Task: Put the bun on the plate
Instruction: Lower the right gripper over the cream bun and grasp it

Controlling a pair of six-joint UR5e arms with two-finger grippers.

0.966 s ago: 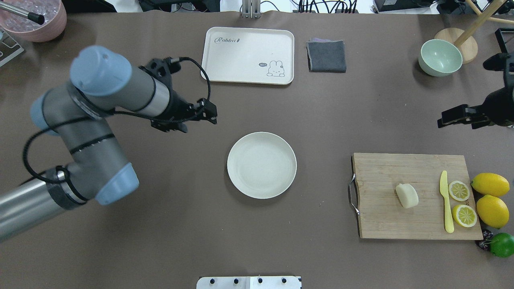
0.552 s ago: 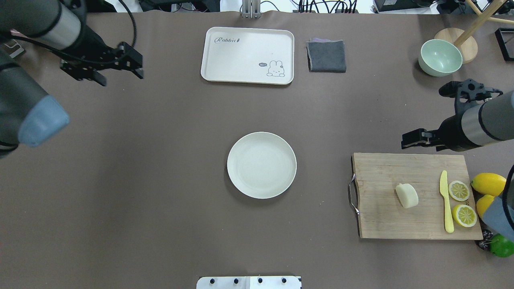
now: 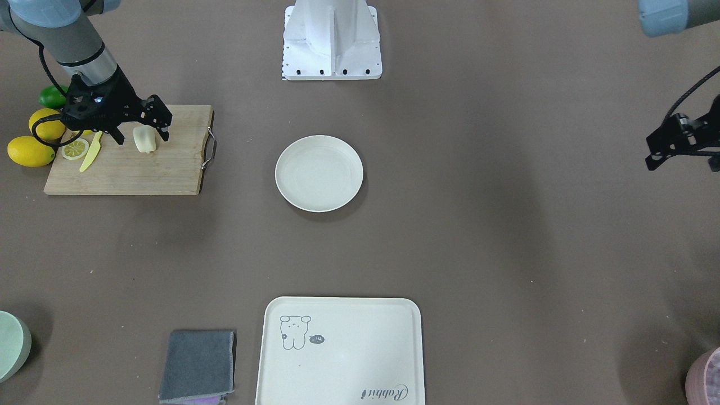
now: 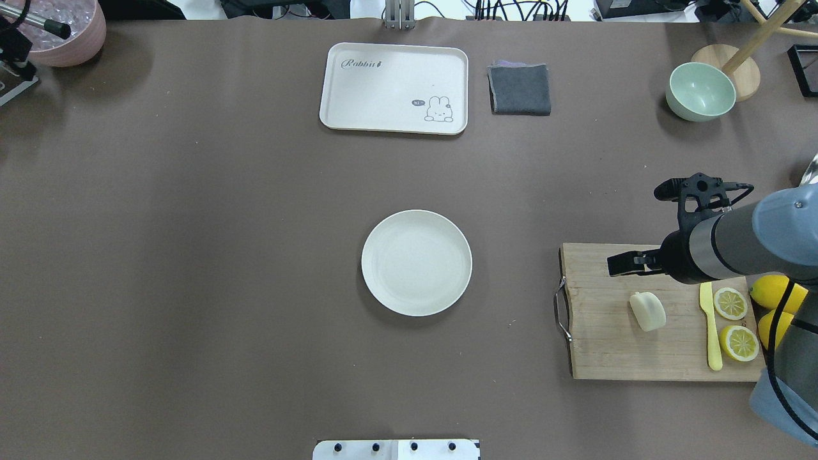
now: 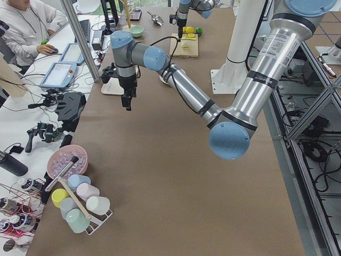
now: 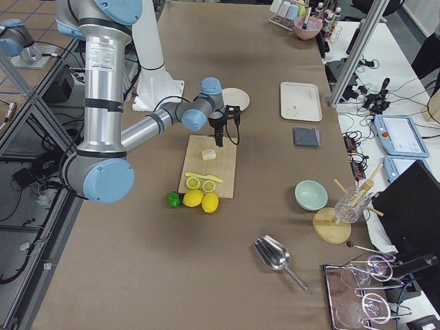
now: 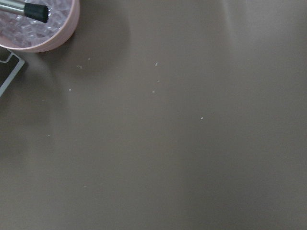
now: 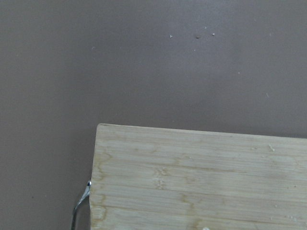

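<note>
Bun [image 4: 647, 311] lies on the cutting board [image 4: 607, 351], apart from the plate [image 4: 416, 262]. Right gripper [image 3: 140, 134] hovers nearby, jaws wide; the left gripper is open and empty.

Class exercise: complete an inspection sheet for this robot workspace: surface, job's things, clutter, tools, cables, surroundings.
Surface: brown-covered table, few small specks.
Job's things: small pale cream bun lies on the wooden cutting board; round off-white plate mid-table, empty.
Clutter: cream rectangular tray, folded grey cloth, pale green bowl, yellow plastic knife, two lemon slices, whole yellow lemons, green lime, pink bowl, rack of pastel cups.
Tools: right tool open, above the board by the bun; left tool open, empty, over bare table.
Cables: black cable loops at the right wrist.
Surroundings: seated person, metal frame posts beside the table.
</note>
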